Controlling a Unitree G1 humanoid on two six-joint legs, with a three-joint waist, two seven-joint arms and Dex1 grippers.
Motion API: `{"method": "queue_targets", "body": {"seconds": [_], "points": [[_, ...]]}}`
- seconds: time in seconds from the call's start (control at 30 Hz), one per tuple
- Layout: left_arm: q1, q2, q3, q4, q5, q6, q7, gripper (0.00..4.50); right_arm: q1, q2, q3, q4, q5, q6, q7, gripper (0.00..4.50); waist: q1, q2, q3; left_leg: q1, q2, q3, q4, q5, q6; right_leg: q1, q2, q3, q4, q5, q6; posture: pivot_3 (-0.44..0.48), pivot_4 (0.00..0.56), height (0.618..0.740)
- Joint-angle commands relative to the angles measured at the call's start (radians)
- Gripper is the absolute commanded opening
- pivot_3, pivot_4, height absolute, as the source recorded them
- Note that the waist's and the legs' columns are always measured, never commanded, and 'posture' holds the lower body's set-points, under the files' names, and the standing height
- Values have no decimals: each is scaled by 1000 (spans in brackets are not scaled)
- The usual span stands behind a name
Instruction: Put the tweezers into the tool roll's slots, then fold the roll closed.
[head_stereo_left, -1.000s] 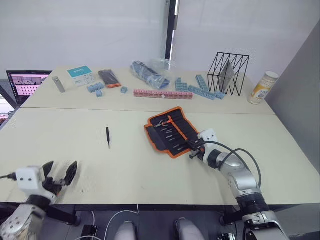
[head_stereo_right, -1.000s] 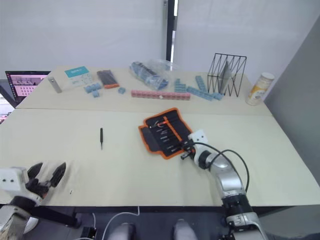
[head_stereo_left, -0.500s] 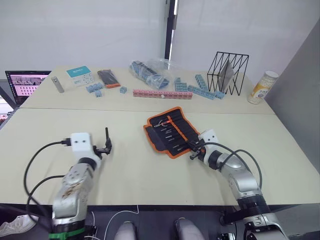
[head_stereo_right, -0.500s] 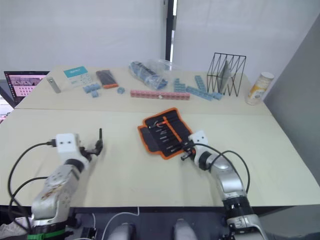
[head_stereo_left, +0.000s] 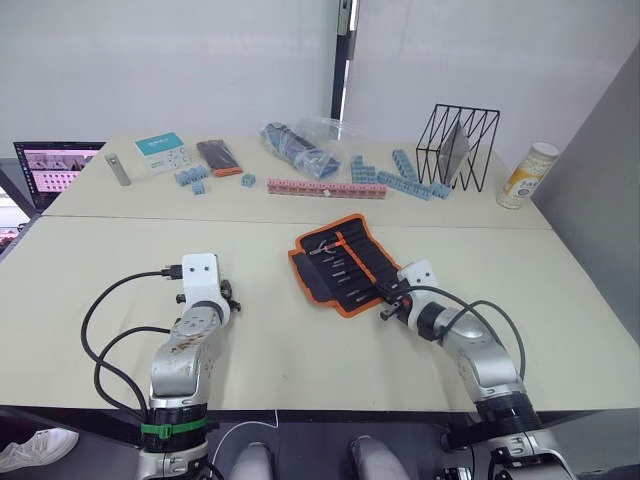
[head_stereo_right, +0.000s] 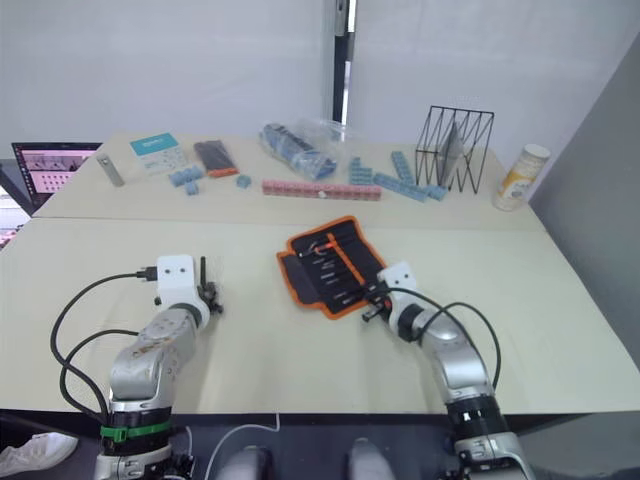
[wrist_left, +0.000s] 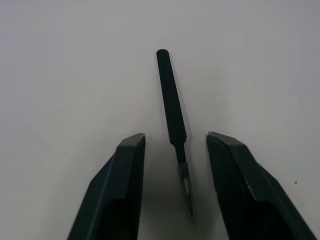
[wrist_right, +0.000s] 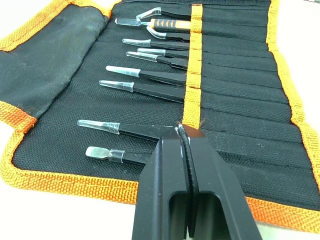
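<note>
The tool roll (head_stereo_left: 340, 262) lies unfolded mid-table, black with orange edging and an orange strap (wrist_right: 192, 75). Several tweezers (wrist_right: 145, 75) sit in its slots (wrist_right: 235, 95), tips showing. One loose black tweezer (wrist_left: 171, 100) lies on the bare table to the roll's left. My left gripper (wrist_left: 175, 165) is down over it, open, one finger on each side of its pointed end without touching. My right gripper (wrist_right: 185, 150) is shut and empty, its tips resting over the roll's near right part, by the strap; from the head it shows at the roll's corner (head_stereo_left: 388, 302).
Along the far side stand a laptop (head_stereo_left: 55, 165), a grey metal bar (head_stereo_left: 118, 168), a teal card (head_stereo_left: 162, 150), a dark ribbed pack (head_stereo_left: 217, 155), blue blocks (head_stereo_left: 400, 180), a pink bar (head_stereo_left: 325, 188), a plastic bag (head_stereo_left: 300, 145), a wire rack (head_stereo_left: 458, 145) and a can (head_stereo_left: 527, 175).
My left arm swung from the table's near left edge to the loose tweezer, and its fingers narrowed around it. The right gripper stayed shut at the roll.
</note>
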Motion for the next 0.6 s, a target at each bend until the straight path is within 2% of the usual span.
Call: {"method": "queue_targets", "body": {"seconds": [0.03, 0.07, 0.23, 0.37, 0.6], "points": [[7, -9, 13, 9, 4, 25, -5, 330, 13, -8, -4, -19, -7, 18, -4, 0, 0, 1, 0, 0, 0, 0, 0, 0, 0, 0, 0, 0, 0, 0, 0, 0, 150, 740], [8, -6, 19, 7, 3, 25, -7, 49, 15, -8, -4, -22, -7, 19, -5, 0, 0, 1, 0, 0, 0, 0, 0, 0, 0, 0, 0, 0, 0, 0, 0, 0, 150, 740], [8, 94, 55, 50, 27, -17, -41, 49, 15, -9, -6, -27, -7, 24, -7, 0, -3, 1, 0, 0, 0, 0, 0, 0, 0, -1, 0, 0, 0, 0, 0, 0, 150, 740], [-9, 194, 65, 47, -15, -94, -170, 49, 14, -13, -10, -22, -10, 21, -10, 0, -4, 1, 0, 1, 0, -1, -1, 0, 0, -2, 1, 0, 0, 0, -1, 0, 150, 740], [-89, 334, -4, 53, -33, -221, -398, 49, 21, -9, -13, -30, -10, 18, -24, 0, 7, 0, 0, -2, -1, -1, 0, -1, -2, -2, -1, 0, -3, 0, -1, 0, 150, 740]]}}
